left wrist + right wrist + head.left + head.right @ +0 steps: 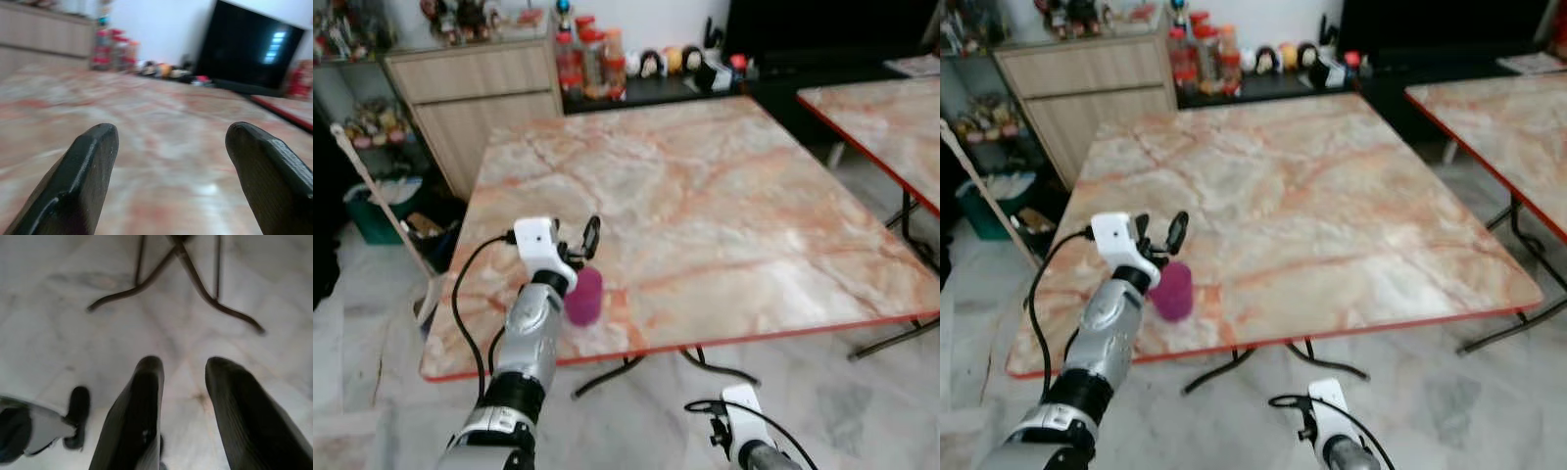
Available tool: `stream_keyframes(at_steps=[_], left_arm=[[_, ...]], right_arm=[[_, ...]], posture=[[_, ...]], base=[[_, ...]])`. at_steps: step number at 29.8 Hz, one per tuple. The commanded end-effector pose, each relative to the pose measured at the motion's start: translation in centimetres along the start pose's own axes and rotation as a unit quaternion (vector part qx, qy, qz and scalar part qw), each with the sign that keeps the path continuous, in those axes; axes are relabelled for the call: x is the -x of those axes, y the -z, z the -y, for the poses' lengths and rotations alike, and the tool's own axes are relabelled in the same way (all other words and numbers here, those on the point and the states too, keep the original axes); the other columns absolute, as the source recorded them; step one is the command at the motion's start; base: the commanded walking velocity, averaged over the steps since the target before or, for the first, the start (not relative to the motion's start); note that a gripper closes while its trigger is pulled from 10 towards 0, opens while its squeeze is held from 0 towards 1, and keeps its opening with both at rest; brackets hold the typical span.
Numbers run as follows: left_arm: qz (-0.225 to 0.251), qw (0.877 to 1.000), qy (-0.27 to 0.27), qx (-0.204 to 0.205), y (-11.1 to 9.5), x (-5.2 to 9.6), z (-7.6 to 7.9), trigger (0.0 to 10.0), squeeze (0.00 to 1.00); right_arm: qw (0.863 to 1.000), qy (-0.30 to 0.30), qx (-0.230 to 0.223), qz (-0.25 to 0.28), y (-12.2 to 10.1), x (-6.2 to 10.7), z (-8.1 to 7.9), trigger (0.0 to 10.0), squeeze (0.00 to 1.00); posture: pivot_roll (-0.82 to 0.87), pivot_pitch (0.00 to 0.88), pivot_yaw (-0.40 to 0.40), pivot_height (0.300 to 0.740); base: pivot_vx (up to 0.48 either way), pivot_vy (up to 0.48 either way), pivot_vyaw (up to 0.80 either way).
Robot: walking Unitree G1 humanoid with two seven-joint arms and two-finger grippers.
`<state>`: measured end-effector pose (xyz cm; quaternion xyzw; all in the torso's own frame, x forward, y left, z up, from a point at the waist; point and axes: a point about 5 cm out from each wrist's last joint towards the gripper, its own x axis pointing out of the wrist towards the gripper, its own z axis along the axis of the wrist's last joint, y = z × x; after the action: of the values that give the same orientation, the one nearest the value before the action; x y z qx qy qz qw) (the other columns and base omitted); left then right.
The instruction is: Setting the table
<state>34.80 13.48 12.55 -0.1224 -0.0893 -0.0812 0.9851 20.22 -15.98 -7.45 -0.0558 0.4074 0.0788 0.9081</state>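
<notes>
A magenta cup (584, 297) stands upright on the marble table (705, 215), close to its front left edge. My left gripper (582, 245) hovers just above and behind the cup, apart from it. In the left wrist view its two black fingers (88, 176) are spread wide, with nothing but the table top between them. My right gripper (183, 367) hangs low in front of the table's edge and points down at the floor, its fingers (142, 401) apart and empty. The right wrist (741, 421) is at the bottom of the left eye view.
A second marble table (891, 117) stands close on the right. Behind the table are a wooden cabinet (480, 98), bottles (592, 59) and a black screen (822, 29). A broom handle (382, 196) and teal bin (374, 211) are at the left. Metal table legs (195, 284) cross the floor.
</notes>
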Motion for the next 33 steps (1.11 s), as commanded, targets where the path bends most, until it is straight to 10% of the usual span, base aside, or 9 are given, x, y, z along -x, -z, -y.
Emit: stream_keyframes(at_steps=[1, 9, 18, 33], left_arm=[[0.001, 1.000, -0.010, -0.001, -0.1, 0.1, -0.5, 10.0, 0.00], [0.004, 0.997, -0.024, 0.073, -2.7, 0.3, -2.5, 10.0, 0.00], [-0.097, 0.995, 0.034, 0.008, -3.5, 1.6, -4.1, 10.0, 0.00], [-0.205, 0.971, 0.122, -0.019, -2.2, 3.1, -1.7, 10.0, 0.00]], right_arm=[[1.000, -0.006, 0.003, 0.003, -0.1, -0.1, -0.4, 10.0, 0.00], [1.000, -0.001, 0.000, -0.004, 0.5, 0.1, 0.0, 10.0, 0.00], [1.000, 0.000, 0.001, -0.010, 0.8, 0.3, 0.3, 10.0, 0.00], [1.000, -0.007, -0.002, -0.009, 0.6, 0.2, 0.1, 10.0, 0.00]], posture=[[-0.10, 0.000, 0.031, 0.740], [-0.10, 0.000, 0.034, 0.740], [-0.09, 0.000, 0.024, 0.740], [-0.09, 0.000, 0.027, 0.740]], base=[[0.000, 0.000, 0.00], [0.000, 0.000, 0.00], [0.000, 0.000, 0.00], [0.000, 0.000, 0.00]])
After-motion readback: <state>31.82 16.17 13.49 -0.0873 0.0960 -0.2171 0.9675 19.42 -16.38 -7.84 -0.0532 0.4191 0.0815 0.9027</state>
